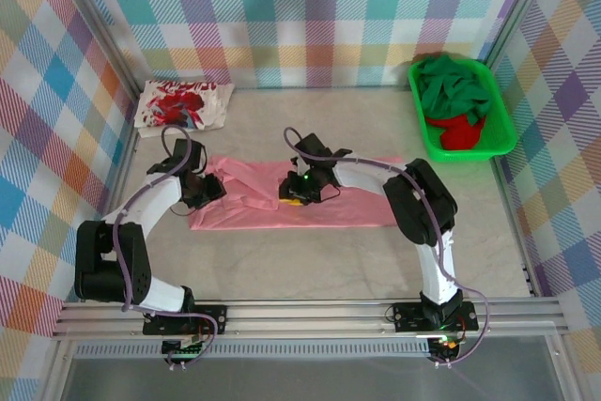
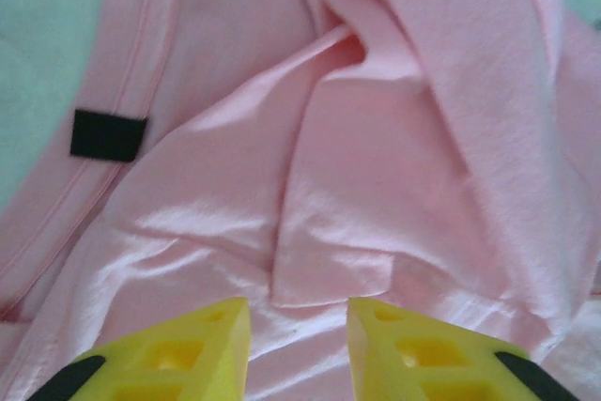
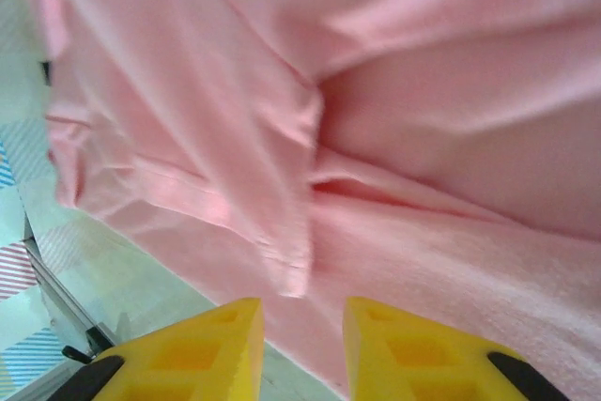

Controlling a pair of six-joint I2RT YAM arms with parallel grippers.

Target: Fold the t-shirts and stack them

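Beige table (image 1: 310,260) inside checkered walls (image 1: 310,7). Mid-table lies the salmon-pink t-shirt (image 1: 357,206), spread out. I see the left tool (image 2: 299,312) over its left end, jaws apart; right tool (image 3: 302,312) over its middle, jaws apart too. Back-left sits the printed white t-shirt (image 1: 183,105).

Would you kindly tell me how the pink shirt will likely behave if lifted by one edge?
Probably floppy: the pink shirt lies in soft folds, so it should sag and drape. Likely light, since the cloth looks thin. Pushed, it would probably bunch rather than slide.
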